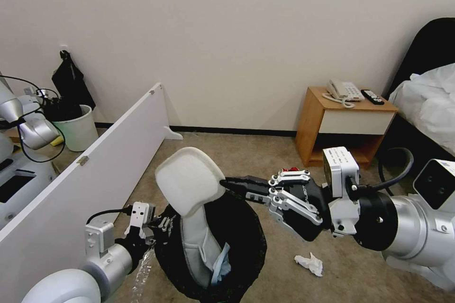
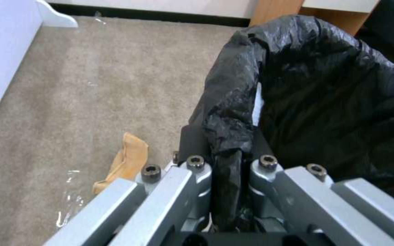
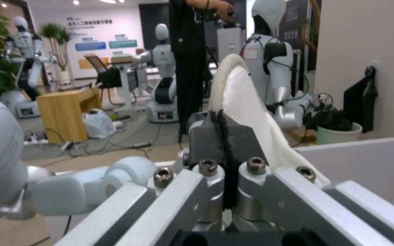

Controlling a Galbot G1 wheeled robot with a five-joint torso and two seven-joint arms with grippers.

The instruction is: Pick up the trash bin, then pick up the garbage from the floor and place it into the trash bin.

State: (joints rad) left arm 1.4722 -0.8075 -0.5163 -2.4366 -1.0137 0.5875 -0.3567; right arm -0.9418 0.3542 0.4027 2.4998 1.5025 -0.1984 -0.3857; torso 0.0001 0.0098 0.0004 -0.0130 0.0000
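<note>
The trash bin (image 1: 246, 241), lined with a crinkly black bag (image 2: 325, 89), sits low in front of me. My left gripper (image 1: 159, 225) (image 2: 226, 145) is shut on its rim, pinching the bag. A white slipper (image 1: 188, 181) (image 3: 247, 99) is held up over the bin, above another slipper (image 1: 196, 246) and a blue cloth (image 1: 221, 264). At the raised slipper's edge my right gripper (image 1: 231, 183) (image 3: 224, 130) is shut on it. A crumpled tissue (image 1: 309, 264) lies on the floor (image 1: 265, 156), a brown paper bag (image 2: 125, 159) lies near the bin, and something red (image 1: 290, 169) peeks from behind the right gripper.
A long white board (image 1: 95, 165) stands along my left. A wooden nightstand (image 1: 332, 123) with a telephone is at the back right, beside a bed (image 1: 426, 99). A pale bin (image 1: 78, 130) with a black bag in it stands beyond the board. Clear plastic film (image 2: 69, 198) lies on the carpet.
</note>
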